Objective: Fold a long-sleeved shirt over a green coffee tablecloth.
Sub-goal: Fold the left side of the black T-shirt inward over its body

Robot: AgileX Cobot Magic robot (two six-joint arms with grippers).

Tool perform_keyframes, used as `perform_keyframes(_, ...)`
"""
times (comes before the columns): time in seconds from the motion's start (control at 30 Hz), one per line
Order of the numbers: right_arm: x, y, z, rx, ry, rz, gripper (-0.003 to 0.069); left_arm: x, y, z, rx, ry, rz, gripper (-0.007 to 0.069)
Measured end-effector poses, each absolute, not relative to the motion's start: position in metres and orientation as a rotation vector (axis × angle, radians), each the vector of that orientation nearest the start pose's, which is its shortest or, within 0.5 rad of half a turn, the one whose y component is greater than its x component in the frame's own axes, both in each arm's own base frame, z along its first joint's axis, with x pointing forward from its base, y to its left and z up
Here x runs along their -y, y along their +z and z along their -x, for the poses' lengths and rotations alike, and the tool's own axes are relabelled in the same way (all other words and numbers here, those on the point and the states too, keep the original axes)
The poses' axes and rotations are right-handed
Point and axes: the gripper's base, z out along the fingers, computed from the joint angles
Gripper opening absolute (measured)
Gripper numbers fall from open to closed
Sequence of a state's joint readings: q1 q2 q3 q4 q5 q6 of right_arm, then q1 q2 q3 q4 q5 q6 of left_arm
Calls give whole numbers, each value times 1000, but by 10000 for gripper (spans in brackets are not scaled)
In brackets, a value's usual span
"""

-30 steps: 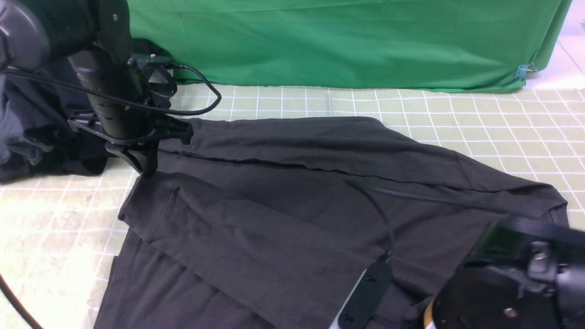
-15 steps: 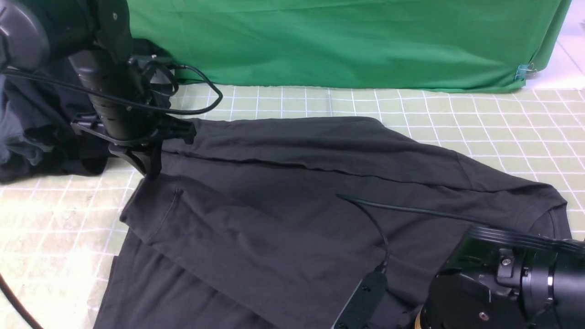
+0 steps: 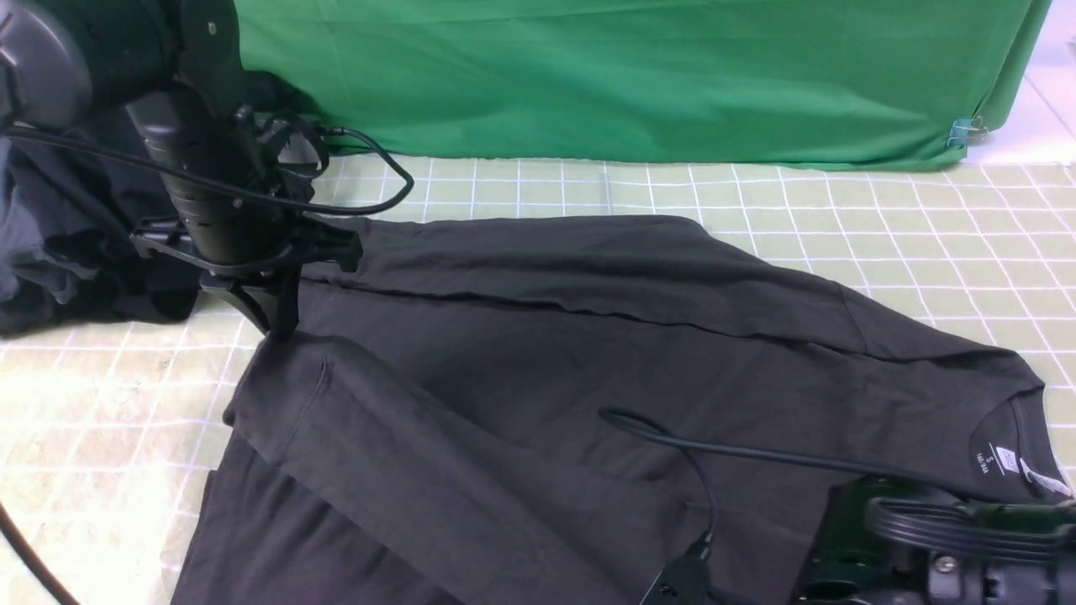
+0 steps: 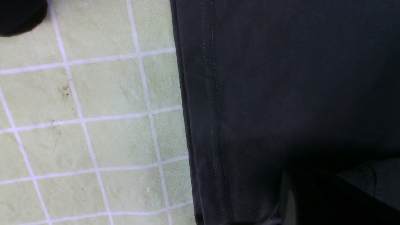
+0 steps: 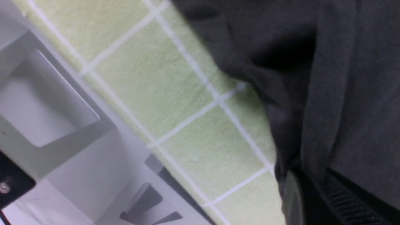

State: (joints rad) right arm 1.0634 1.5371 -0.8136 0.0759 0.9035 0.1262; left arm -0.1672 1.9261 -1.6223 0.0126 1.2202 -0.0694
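Across the green coffee tablecloth [image 3: 925, 227] the long-sleeved shirt [image 3: 538, 336] lies spread, collar toward the right; left gripper [image 3: 277, 323] is clamped tight on its left edge; right gripper [image 5: 312, 187] is pinched closed on bunched shirt fabric; dark garments [image 3: 59, 235] heap far left; plain green cloth [image 3: 630, 76] hangs behind.

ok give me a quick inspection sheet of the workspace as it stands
surface: green coffee tablecloth, flat, small brown specks
job's things: long-sleeved shirt spread on it, sleeve folded across the body, neck label showing
clutter: dark garment pile at far left
grippers: left gripper jaws shut on the shirt's stitched edge; right gripper jaws shut on bunched shirt fabric
cables: black cable looped by left arm; another crossing over the shirt
surroundings: plain green backdrop cloth, clipped at its corner
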Motion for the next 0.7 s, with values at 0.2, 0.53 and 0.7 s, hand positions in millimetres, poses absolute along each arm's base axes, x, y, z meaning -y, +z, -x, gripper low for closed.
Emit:
perform_keyframes(0.2, -216, 187, -113, -2860, 96, 1345, 73, 64, 251, -391, -3005, 8, -156, 8)
perform_keyframes(0.53, -208, 202, -109, -2838, 102, 1377, 293, 63, 235, -398, -3017, 58, -195, 8)
perform_keyframes(0.7, -197, 225, -108, -2742, 131, 1335, 213, 63, 235, -400, -3000, 57, -212, 14)
